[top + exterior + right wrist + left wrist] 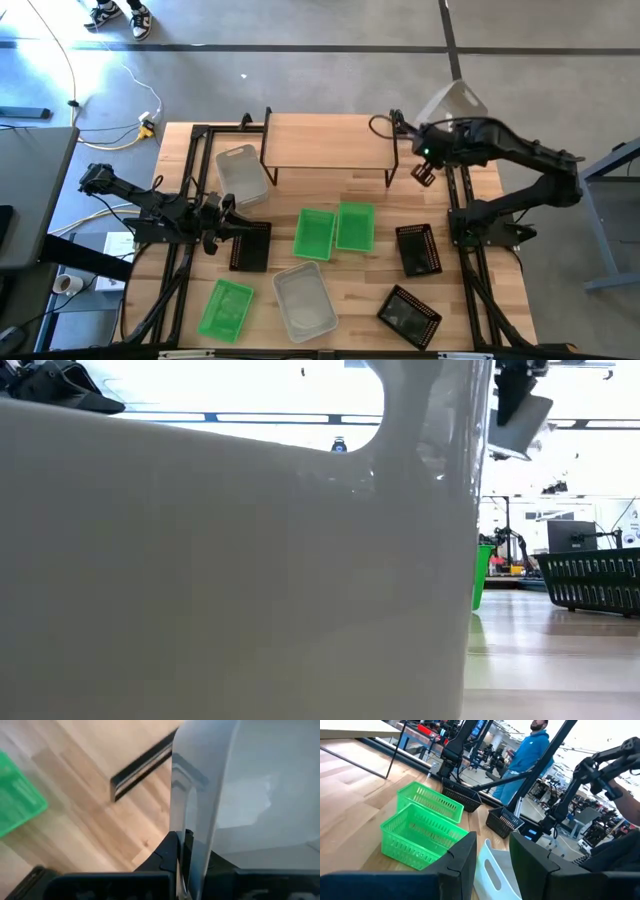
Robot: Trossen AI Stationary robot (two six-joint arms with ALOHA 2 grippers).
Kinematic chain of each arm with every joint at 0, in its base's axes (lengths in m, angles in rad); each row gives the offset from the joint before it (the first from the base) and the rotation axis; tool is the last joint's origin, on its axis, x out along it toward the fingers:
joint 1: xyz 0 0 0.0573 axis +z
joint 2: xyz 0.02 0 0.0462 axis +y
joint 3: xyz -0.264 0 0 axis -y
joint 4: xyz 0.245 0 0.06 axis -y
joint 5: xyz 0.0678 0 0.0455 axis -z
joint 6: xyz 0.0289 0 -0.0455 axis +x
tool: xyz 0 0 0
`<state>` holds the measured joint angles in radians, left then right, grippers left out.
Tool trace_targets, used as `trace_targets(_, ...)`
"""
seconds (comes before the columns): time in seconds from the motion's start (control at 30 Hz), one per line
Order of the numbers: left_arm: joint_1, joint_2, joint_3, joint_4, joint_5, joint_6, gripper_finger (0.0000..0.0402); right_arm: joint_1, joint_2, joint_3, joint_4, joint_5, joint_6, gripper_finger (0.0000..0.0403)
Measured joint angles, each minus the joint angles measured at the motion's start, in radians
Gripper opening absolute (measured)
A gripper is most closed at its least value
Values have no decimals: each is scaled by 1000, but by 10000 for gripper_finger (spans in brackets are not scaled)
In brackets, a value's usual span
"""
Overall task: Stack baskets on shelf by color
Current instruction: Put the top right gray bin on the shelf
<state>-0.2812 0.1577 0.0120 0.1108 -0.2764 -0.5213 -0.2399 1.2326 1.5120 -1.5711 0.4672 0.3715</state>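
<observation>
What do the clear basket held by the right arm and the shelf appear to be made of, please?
The clear basket in the right end effector looks like thin translucent plastic with a smooth, slightly glossy finish: the scene shows dimly through its wall. The shelf looks like pale matte wood with visible grain, on thin black legs, probably metal.

1. A robotics lab or open workshop hall, not a home.
2. The wooden surface (455, 320) sits in a black metal frame (200, 160) that carries two fixed robot arms, on a bare grey concrete floor (300, 80) marked with dark lines.
3. Loose cables (110, 95) trail across that floor to a plug near the rig.
4. Beyond the surface, the left wrist view shows more dark arms (455, 750), stands and workbenches in rows, and a person in a blue top (527, 752) standing among them.
5. Long ceiling lights run overhead.
</observation>
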Motion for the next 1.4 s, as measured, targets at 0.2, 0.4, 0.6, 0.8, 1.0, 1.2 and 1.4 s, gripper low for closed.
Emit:
trace_targets(0.2,0,0,0,0,-29,-3,106,-51,90,165,-1,5,-161,0)
trace_targets(0.4,0,0,0,0,-41,-3,106,-84,208,295,0,-37,-304,0)
trace_targets(0.6,0,0,0,-1,-42,-3,106,-82,288,322,-1,-81,-423,0)
trace_targets(0.8,0,0,0,-1,-42,-2,106,-78,370,322,0,-151,-513,0)
trace_targets(1.0,0,0,0,-1,-42,-1,106,-48,443,322,0,-195,-582,0)
trace_targets(1.2,0,0,0,-1,-42,0,106,-18,487,322,1,-236,-594,0)
trace_targets(1.4,0,0,0,-1,-42,0,106,-5,498,322,18,-255,-590,0)
